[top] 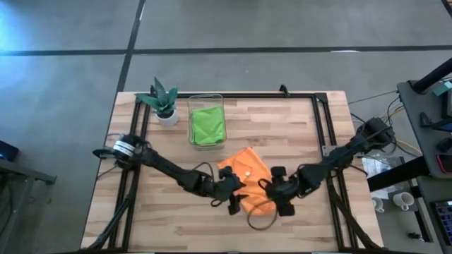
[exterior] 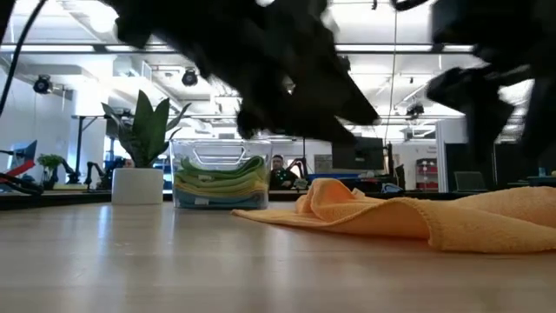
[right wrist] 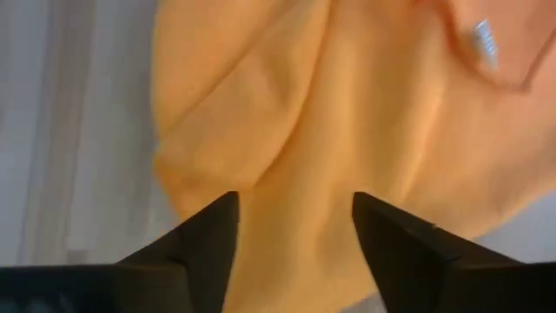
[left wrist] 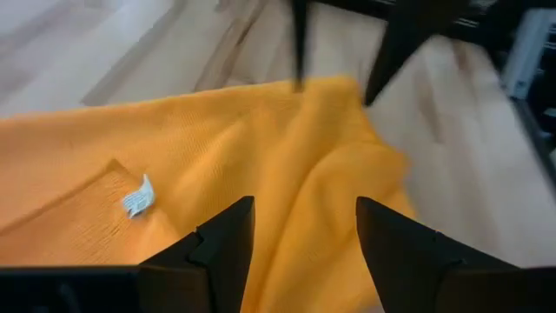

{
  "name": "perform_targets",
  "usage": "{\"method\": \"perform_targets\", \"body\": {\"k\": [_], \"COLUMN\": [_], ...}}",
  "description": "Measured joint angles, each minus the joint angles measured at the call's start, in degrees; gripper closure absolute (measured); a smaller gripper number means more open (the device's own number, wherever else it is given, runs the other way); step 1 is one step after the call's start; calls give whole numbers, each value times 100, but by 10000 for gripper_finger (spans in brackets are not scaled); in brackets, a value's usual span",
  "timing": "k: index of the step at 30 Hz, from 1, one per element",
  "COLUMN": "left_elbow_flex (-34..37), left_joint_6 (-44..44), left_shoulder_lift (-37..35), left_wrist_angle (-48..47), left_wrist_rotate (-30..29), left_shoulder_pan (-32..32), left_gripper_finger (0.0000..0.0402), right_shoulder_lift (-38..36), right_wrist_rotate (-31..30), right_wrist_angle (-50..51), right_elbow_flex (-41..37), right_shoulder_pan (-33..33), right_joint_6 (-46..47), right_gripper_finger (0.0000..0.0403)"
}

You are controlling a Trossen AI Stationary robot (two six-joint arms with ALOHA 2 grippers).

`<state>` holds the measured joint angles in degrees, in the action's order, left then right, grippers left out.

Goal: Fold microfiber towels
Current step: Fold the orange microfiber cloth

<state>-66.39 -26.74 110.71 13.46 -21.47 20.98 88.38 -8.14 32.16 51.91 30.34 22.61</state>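
Rumpled orange microfiber towel (top: 247,175) lying mid-table on pale wooden tabletop (top: 304,134), small white tag facing up.
Best move, by judgement: pinch one layer at near edge corners, lift both together, carry fold across evenly.
Left gripper (left wrist: 302,228) spread wide over cloth, holding nothing.
Right gripper (right wrist: 294,224) likewise gaping, empty, just above fabric.
Further back: clear plastic bin (top: 206,123) with lime green folded towel (top: 207,125).
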Motion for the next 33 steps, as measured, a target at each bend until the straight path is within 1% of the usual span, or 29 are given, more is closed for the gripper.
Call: {"method": "perform_targets", "body": {"k": [2, 4, 6, 9, 10, 14, 17, 21, 24, 27, 28, 29, 31, 32, 33], "left_elbow_flex": [-71, -177, -424, -827, -986, -1479, -1568, -1552, -1539, -1490, -1471, -1472, -1473, -1473, -1473], "left_joint_6": [14, 137, 415, 658, 656, 654, 619, 610, 611, 604, 585, 477, 135, -21, -92], "left_shoulder_lift": [301, 535, 862, 1429, 1620, 2005, 2021, 1782, 1584, 1462, 1413, 1380, 1262, 1240, 1234], "left_wrist_angle": [327, 488, 770, 817, 835, 805, 574, -17, -224, -251, -281, -234, -228, -233, -237], "left_wrist_rotate": [22, 69, 295, 386, 400, 398, 402, 469, 493, 578, 756, 1113, 2233, 2666, 2840], "left_shoulder_pan": [-72, -127, -161, -149, -149, -211, -225, -111, -57, -1, 15, 30, 66, 74, 88], "left_gripper_finger": [214, 214, 214, 214, 214, 214, 214, 214, 214, 214, 214, 214, 214, 214, 214], "right_shoulder_lift": [-44, -36, -27, 4, 4, -3, -5, 112, 330, 554, 595, 608, 614, 611, 571], "right_wrist_rotate": [-124, -209, -310, -639, -669, -656, -357, -118, 63, 91, 82, 73, 69, 57, 54], "right_wrist_angle": [205, 207, 190, -18, -19, -394, -526, -882, -1299, -1402, -1394, -1383, -1378, -1377, -1373], "right_elbow_flex": [-22, -118, -253, -363, -400, -599, -755, -975, -1072, -1056, -1052, -1052, -1052, -1054, -1063], "right_shoulder_pan": [145, 147, 75, -130, -207, -532, -701, -782, -787, -792, -791, -799, -813, -813, -813], "right_joint_6": [135, 324, 373, 337, 278, -2, -58, -176, -308, -314, -314, -314, -314, -319, -352], "right_gripper_finger": [210, 253, 302, 374, 382, 392, 394, 394, 394, 394, 394, 394, 394, 394, 394]}}
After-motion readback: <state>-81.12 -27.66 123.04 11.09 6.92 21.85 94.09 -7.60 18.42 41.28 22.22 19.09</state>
